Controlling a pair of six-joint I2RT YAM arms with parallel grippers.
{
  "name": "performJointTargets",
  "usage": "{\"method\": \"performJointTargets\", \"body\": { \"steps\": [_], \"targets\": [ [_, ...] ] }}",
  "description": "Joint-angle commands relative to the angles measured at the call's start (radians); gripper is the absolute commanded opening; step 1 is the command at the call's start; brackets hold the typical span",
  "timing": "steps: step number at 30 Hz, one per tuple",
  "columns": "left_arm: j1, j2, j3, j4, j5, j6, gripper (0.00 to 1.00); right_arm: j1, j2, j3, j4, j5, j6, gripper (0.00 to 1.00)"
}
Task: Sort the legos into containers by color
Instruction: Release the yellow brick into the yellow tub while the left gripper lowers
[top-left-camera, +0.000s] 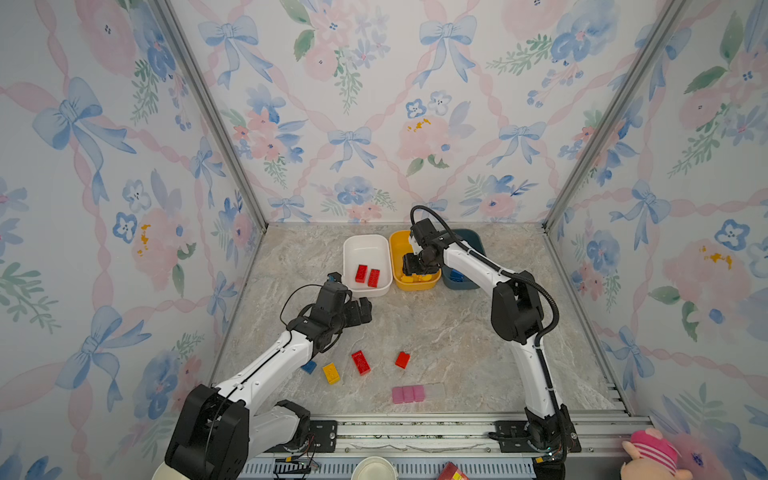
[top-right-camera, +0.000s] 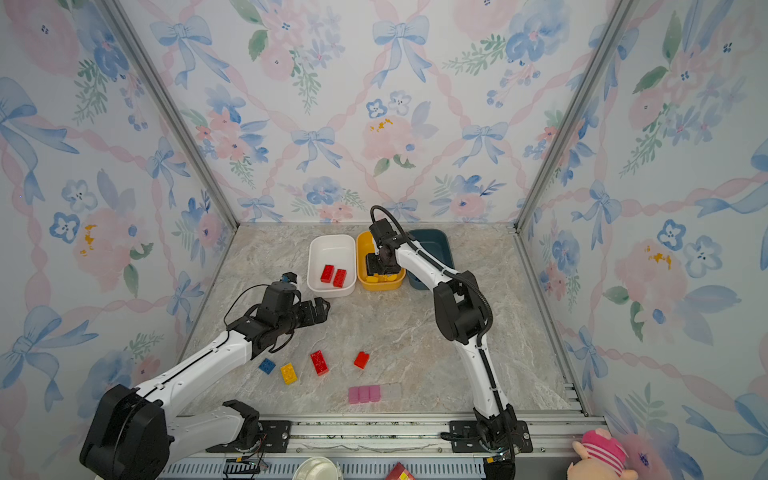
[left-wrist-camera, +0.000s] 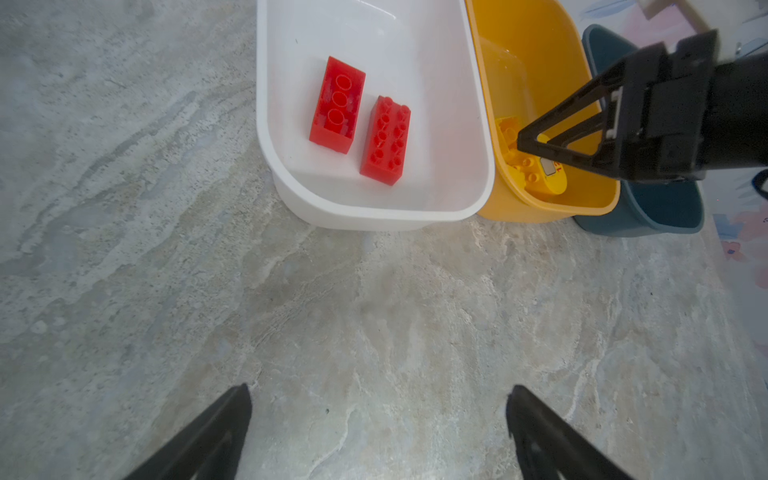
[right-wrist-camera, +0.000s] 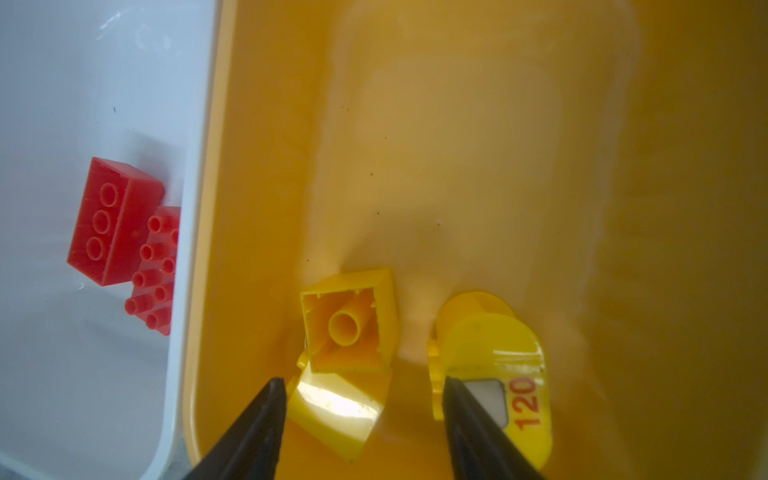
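My right gripper (right-wrist-camera: 363, 384) hangs open inside the yellow-orange container (top-left-camera: 397, 245), its fingers apart over a yellow lego (right-wrist-camera: 336, 411). An upturned yellow lego (right-wrist-camera: 349, 324) and a rounded yellow piece (right-wrist-camera: 498, 345) lie beside it. The white container (top-left-camera: 365, 249) holds two red legos (left-wrist-camera: 336, 108). A blue lego (top-left-camera: 456, 274) sits in the teal container (top-left-camera: 473, 243). My left gripper (left-wrist-camera: 378, 395) is open and empty above bare table, just in front of the white container. Loose near the front lie a blue lego (top-left-camera: 308, 367), a yellow lego (top-left-camera: 331, 372) and two red legos (top-left-camera: 360, 362).
A pale pink block strip (top-left-camera: 409, 393) with a clear end lies near the front edge. A paper cup (top-left-camera: 374, 467) and a pink plush toy (top-left-camera: 652, 455) sit beyond the front rail. Patterned walls close in three sides.
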Motion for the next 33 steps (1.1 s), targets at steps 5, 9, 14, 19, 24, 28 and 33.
{"method": "performJointTargets", "body": {
  "steps": [5,9,14,19,24,28,33],
  "targets": [
    [-0.081,-0.034,0.003,-0.133,-0.089,-0.092,0.98,0.018,-0.221,-0.155,0.053,-0.007,0.002,0.69],
    [-0.130,-0.043,-0.002,-0.191,-0.121,-0.152,0.97,0.020,-0.319,-0.260,0.076,-0.008,0.002,0.74],
    [-0.194,-0.054,-0.001,-0.270,-0.159,-0.231,0.95,0.022,-0.436,-0.400,0.094,-0.008,0.002,0.79],
    [-0.253,-0.045,-0.004,-0.353,-0.179,-0.305,0.87,0.022,-0.535,-0.527,0.100,-0.008,0.005,0.82],
    [-0.310,-0.012,-0.007,-0.416,-0.160,-0.357,0.82,0.023,-0.615,-0.614,0.102,-0.010,0.012,0.83],
    [-0.337,0.016,-0.006,-0.450,-0.145,-0.382,0.79,0.023,-0.672,-0.666,0.098,-0.009,0.015,0.84],
    [-0.344,0.067,0.012,-0.461,-0.137,-0.379,0.76,0.022,-0.735,-0.725,0.096,-0.009,0.021,0.85]
  ]
}}
